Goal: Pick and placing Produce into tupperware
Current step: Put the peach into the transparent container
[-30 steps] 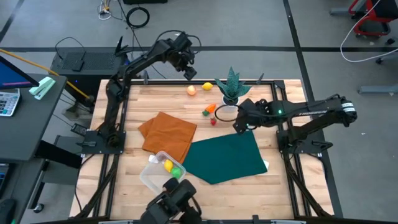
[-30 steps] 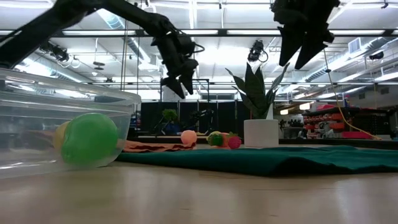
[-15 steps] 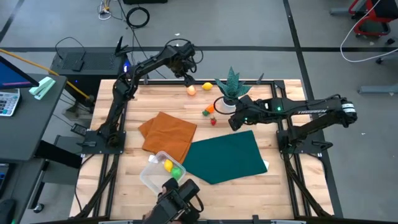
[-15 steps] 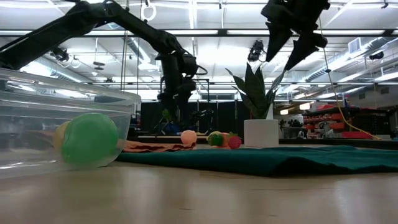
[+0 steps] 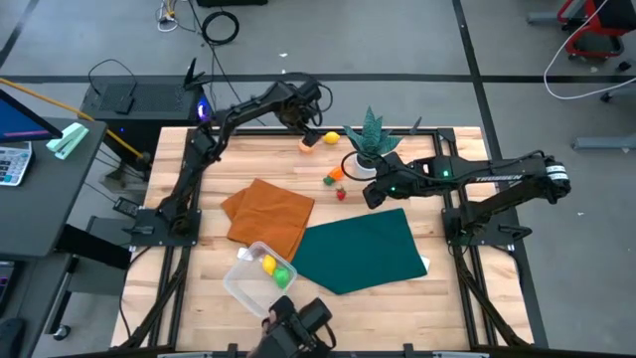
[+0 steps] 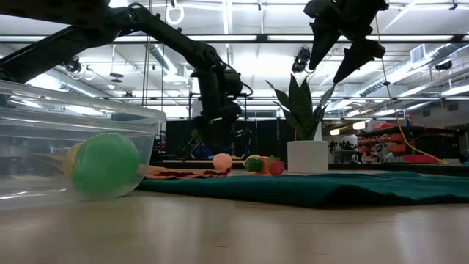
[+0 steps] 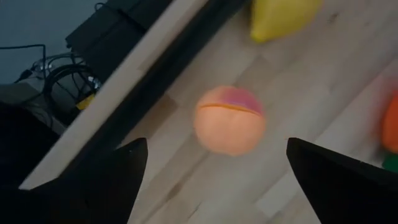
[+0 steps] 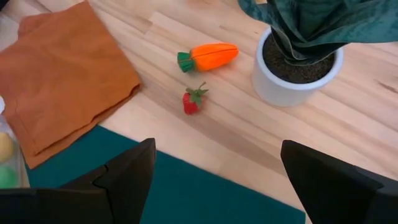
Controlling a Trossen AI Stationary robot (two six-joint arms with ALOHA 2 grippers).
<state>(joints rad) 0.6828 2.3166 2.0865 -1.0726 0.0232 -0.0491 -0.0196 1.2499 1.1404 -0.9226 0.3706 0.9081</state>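
From above, the left gripper (image 5: 306, 121) has dropped to the round peach-orange toy fruit (image 5: 306, 145) at the wooden desk's (image 5: 199, 268) far edge, while its wrist view shows wide, empty fingers (image 7: 106, 174) (nothing touched) flanking that fruit (image 7: 229, 119).

We see the tub (image 5: 260, 274) at bench (image 5: 209, 179) front-left w/ two produce pcs inside. Cloth (image 5: 268, 214) behind it, second cloth (image 5: 358, 251) to its right. Peach (image 5: 306, 144), lemon (image 5: 331, 138) at far edge; plant (image 5: 370, 139) right of them; carrot (image 5: 336, 176), strawberry (image 5: 341, 194) nearer.
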